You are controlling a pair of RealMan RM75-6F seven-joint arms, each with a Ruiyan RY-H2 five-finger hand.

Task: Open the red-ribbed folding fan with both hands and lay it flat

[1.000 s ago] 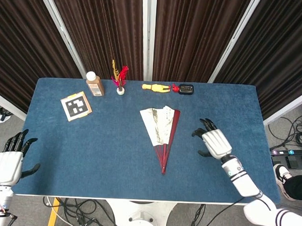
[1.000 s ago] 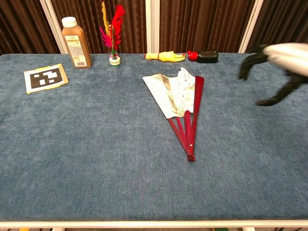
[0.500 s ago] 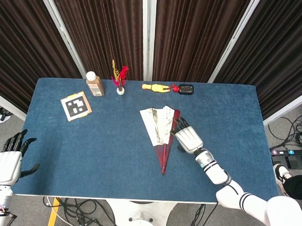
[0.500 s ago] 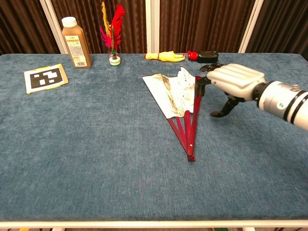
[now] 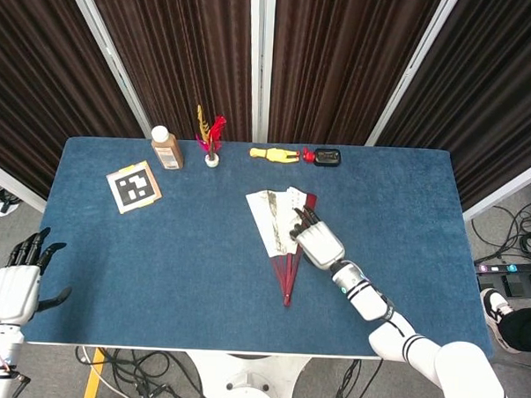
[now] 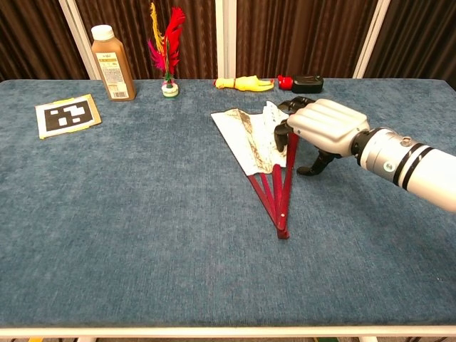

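The folding fan (image 5: 272, 219) lies on the blue table (image 5: 156, 274), partly spread, with white paper toward the left and red ribs running down to a pivot near the front. In the chest view the fan (image 6: 251, 139) shows the same narrow wedge. My right hand (image 5: 316, 241) is over the fan's right side. There its fingertips (image 6: 283, 132) touch the outer red rib, and its thumb stands apart on the cloth to the right. Nothing is gripped by my right hand (image 6: 324, 127). My left hand (image 5: 15, 287) hovers off the table's front left corner, fingers spread, holding nothing.
Along the back edge stand a brown bottle (image 5: 167, 149), a feather shuttlecock (image 5: 211, 139), a yellow toy (image 5: 274, 153) and a small black and red object (image 5: 325, 156). A marker card (image 5: 133, 186) lies at the back left.
My right hand has moved left from the open table onto the fan's right rib. The fan and my left hand have hardly moved.
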